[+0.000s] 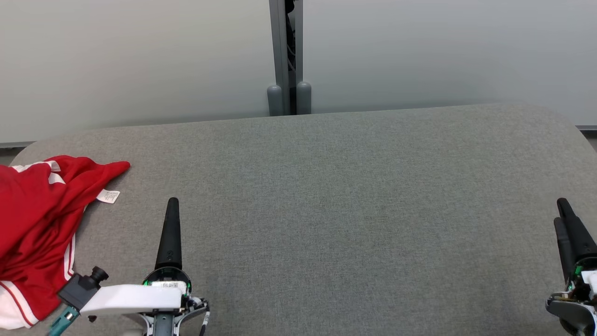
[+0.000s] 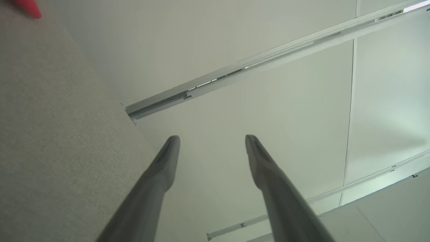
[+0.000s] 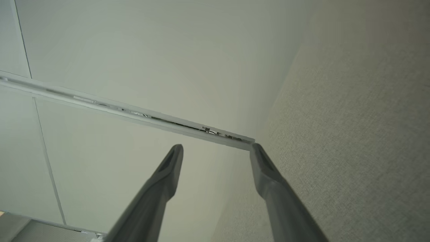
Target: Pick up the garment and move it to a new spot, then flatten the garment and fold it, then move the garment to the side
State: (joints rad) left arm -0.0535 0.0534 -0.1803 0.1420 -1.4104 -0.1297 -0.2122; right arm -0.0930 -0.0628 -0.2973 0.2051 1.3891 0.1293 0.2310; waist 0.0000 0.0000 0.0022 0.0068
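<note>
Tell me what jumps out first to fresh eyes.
A crumpled red garment with white stripes lies at the left end of the grey table, its white label poking out. The left gripper, open and empty, hovers beside it; the right gripper, open, hangs at the far right.

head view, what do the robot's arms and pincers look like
Left pincer: long, tapering black fingers on a round black base with green lights, a white wrist housing, a dark grey camera block and a teal cable plug. Right pincer: the same black fingers, a grey and white base, a green light.
</note>
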